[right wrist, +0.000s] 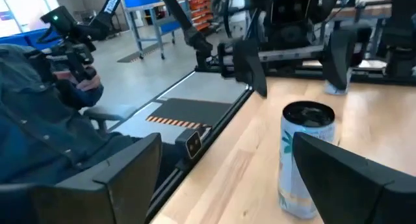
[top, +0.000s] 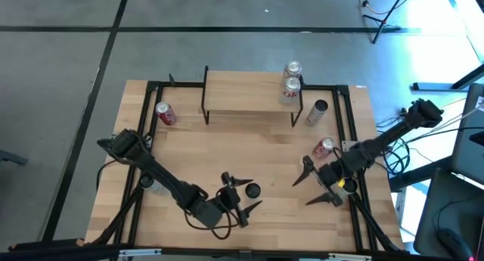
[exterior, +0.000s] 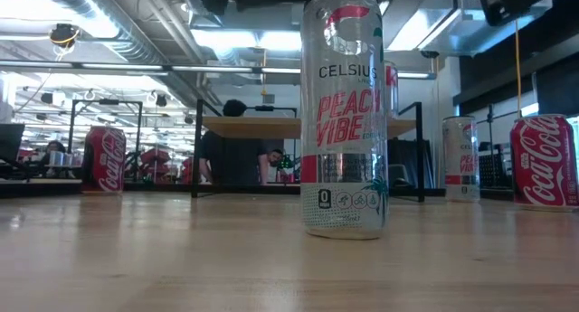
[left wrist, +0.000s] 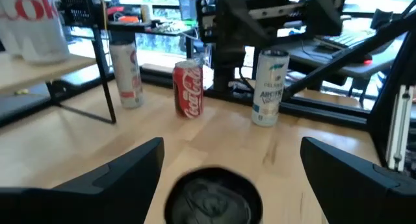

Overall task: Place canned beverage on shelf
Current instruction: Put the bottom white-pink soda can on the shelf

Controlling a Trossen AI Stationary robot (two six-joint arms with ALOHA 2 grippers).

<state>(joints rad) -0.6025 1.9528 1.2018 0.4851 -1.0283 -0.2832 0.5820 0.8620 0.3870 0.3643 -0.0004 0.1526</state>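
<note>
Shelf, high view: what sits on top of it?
Two silver-topped cans stand at the right end of the low light-wood shelf on black legs, one behind the other. The rest of its top is bare. What lies under the board is covered.

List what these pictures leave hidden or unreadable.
- Celsius can: the low view's top edge cuts its rim; in the left wrist view only its top shows.
- Shelf: in the low view, that can blocks its middle.
- Cans on the shelf: labels too small in the high view.
</note>
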